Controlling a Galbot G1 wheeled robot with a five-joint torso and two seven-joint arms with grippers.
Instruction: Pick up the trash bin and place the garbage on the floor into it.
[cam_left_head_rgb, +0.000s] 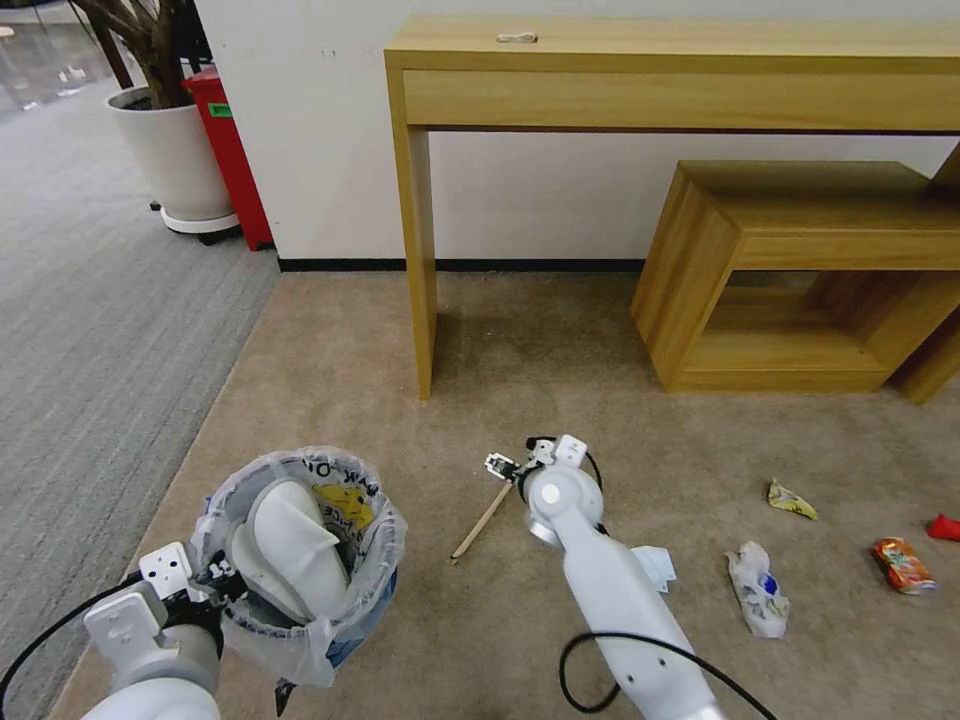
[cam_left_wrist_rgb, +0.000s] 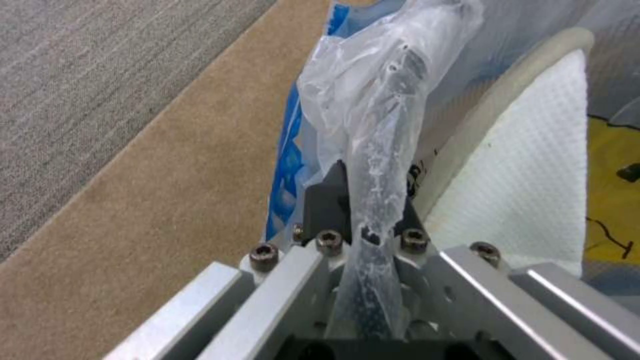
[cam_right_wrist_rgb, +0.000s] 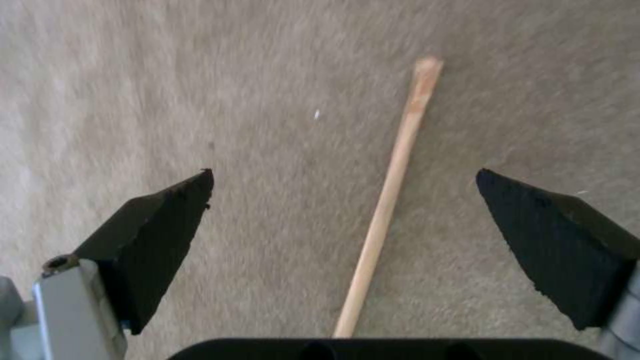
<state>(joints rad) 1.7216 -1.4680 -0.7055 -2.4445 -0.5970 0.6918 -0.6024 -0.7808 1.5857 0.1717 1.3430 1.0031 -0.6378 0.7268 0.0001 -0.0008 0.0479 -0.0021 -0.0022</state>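
The trash bin (cam_left_head_rgb: 372, 588), lined with a crinkly plastic bag (cam_left_wrist_rgb: 373, 125), hangs above the beige floor (cam_left_head_rgb: 560, 400) at the lower left. My left gripper (cam_left_head_rgb: 205, 585) is shut on its rim and bag. A white slipper (cam_left_head_rgb: 290, 545) stands inside it. My right gripper (cam_right_wrist_rgb: 343, 185) hovers open over the carpet, and the wooden stick (cam_right_wrist_rgb: 390, 195) lies between its fingers (cam_right_wrist_rgb: 167, 220) without touching them. More garbage lies to the right: a tissue pack (cam_left_head_rgb: 657, 565), a crumpled clear-white plastic bag, a yellow wrapper (cam_left_head_rgb: 790, 500) and an orange wrapper (cam_left_head_rgb: 903, 565).
A wooden desk (cam_left_head_rgb: 660, 70) stands against the wall, its leg (cam_left_head_rgb: 420, 260) just beyond the stick. A low wooden shelf (cam_left_head_rgb: 800, 270) sits to the right. Grey ribbed carpet (cam_left_head_rgb: 90, 330), a white plant pot (cam_left_head_rgb: 175, 155) and a red bin (cam_left_head_rgb: 230, 150) are at the left.
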